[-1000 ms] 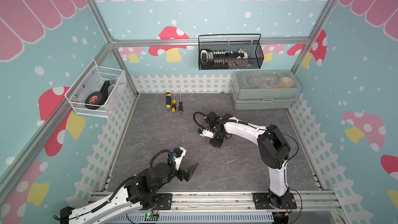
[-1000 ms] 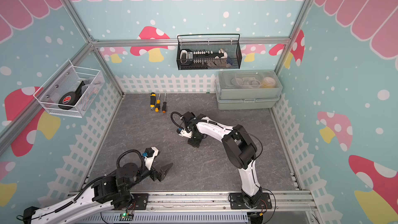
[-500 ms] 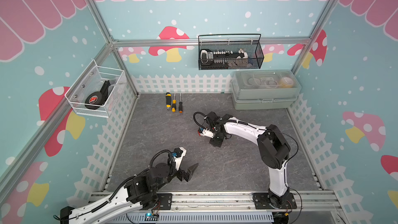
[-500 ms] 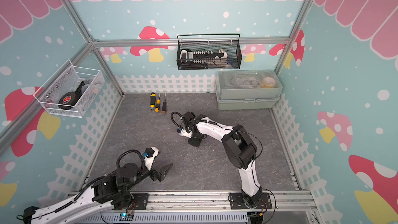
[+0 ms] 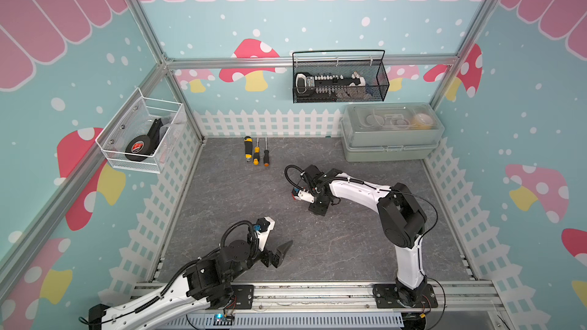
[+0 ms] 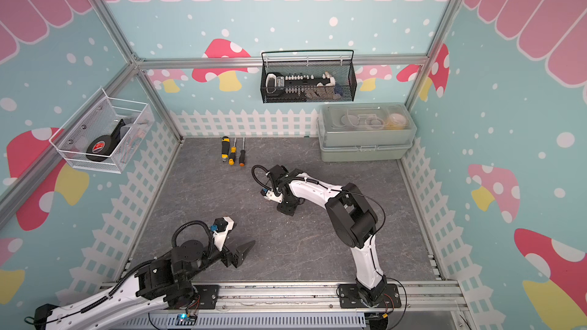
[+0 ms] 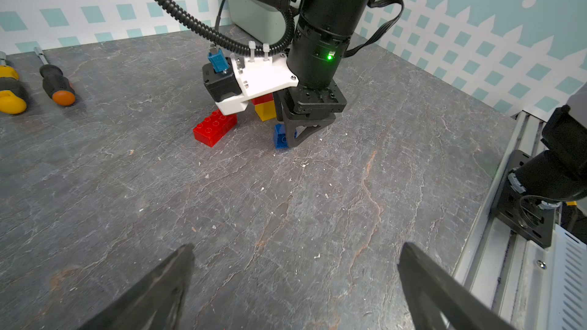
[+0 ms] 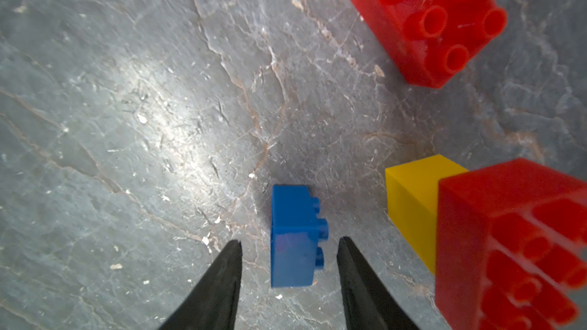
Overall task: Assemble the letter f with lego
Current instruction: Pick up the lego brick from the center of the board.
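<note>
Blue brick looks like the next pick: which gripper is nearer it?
Right. The right gripper straddles the blue brick, jaws not yet touching it; the left gripper hangs open, well away near the front rail.

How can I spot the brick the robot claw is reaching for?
On the grey stone-look table, find the right gripper pointing down. Between its open black fingers lies the small blue square plastic brick. It alone is blue, tipped sideways beside a yellow plastic brick and bigger red ones.

The blue brick (image 8: 293, 239) and red brick (image 8: 425, 20) are smooth, glossy plastic. The table (image 8: 127, 122) looks like veined grey stone, dull-sheened and finely scratched
</note>
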You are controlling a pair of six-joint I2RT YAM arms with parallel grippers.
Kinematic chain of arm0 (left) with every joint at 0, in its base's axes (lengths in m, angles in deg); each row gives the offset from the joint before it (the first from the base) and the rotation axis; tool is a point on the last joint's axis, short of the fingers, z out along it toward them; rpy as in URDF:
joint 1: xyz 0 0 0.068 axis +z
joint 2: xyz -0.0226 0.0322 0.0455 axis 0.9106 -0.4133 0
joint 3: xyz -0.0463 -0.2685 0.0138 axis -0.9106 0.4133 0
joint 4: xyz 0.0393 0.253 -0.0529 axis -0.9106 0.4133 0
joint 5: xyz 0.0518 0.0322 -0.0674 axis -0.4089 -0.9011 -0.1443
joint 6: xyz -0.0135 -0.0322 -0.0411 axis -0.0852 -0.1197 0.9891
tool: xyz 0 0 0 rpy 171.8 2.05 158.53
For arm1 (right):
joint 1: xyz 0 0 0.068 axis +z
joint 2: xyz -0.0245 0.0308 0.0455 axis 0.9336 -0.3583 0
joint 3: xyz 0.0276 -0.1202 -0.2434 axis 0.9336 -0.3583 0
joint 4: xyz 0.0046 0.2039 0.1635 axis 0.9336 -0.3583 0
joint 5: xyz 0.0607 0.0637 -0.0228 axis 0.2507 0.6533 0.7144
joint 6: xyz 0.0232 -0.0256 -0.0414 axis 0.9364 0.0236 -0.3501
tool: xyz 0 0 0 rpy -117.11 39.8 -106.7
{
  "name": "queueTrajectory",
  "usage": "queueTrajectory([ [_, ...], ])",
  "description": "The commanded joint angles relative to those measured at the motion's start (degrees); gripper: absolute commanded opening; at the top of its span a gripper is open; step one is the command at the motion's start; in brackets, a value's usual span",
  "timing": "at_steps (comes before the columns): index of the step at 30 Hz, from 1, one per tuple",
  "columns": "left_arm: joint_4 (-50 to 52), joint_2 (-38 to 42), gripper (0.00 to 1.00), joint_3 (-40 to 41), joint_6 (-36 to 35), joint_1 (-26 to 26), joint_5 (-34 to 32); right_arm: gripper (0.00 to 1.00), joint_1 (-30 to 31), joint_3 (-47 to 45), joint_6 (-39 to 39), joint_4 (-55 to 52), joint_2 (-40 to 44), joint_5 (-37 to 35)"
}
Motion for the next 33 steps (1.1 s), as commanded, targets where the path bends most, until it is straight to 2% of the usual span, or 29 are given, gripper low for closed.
queueTrajectory([
  [1,-0.6,0.2,0.99,0.7,-1.3,-0.4,0.6,0.50,0.5,-0.7,-0.3,-0.1,-1.2,0.4],
  [18,-0.7,0.2,0.99,0.7,-1.3,-0.4,0.6,0.30,1.1,-4.4,1.2,1.3,2.4,-2.0],
  [24,-0.6,0.2,0.99,0.7,-1.3,-0.4,0.6,0.20,1.2,-5.3,1.8,2.3,5.1,-2.4],
  [29,-0.7,0.1,0.99,0.7,-1.3,-0.4,0.6,0.19,1.5,-5.4,2.0,2.8,6.3,-4.8],
  [33,-0.7,0.0,0.99,0.7,-1.3,-0.3,0.6,0.19,1.7,-6.0,1.0,4.7,10.2,-9.5],
])
